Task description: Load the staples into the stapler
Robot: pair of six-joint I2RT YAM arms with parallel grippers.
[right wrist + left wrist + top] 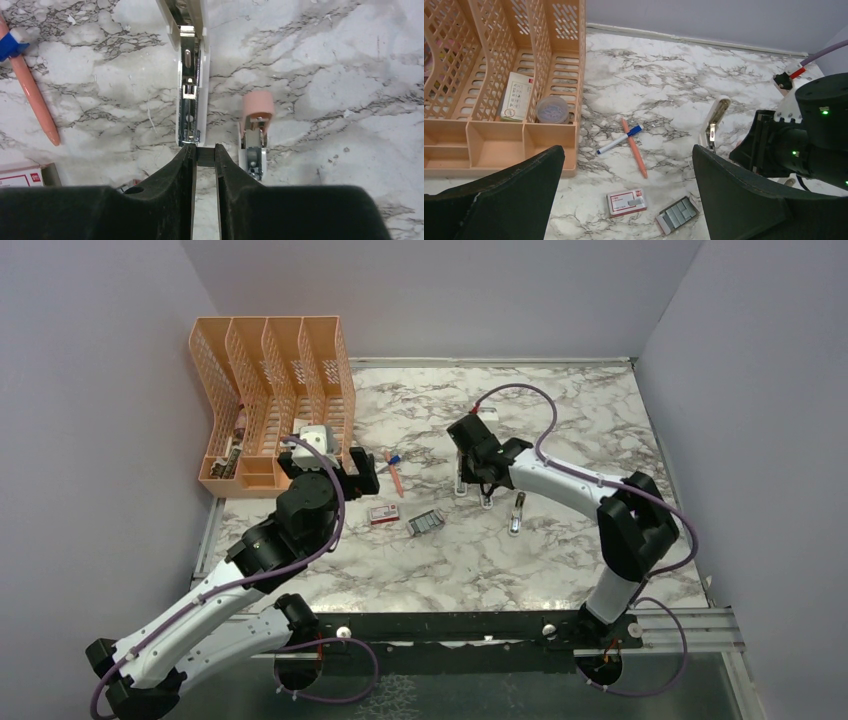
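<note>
Right gripper [204, 149]: fingers drawn nearly together with only a thin slit between them. The tips are at the near end of the stapler [192, 75]. Cannot tell if they pinch anything.

The stapler lies hinged open on the marble table [560, 410]. Its silver channel is exposed, and in the wrist view it runs toward 12 o'clock from the tips. A pink-capped piece [257, 107] sits just beside it, at 2 o'clock of the tips.

The staples [425, 524] are a grey block in an open tray, at 7 o'clock of the stapler in the top view and untouched. The red-and-white box [384, 514] is just beside them at 9 o'clock.

Left gripper [627, 165]: fingers spread wide, holding nothing, raised above the table at 11 o'clock of the box and next to the orange organizer [270, 370].

An orange pen [634, 147] crosses a blue-capped pen [619, 140] at 12 o'clock of the box.
</note>
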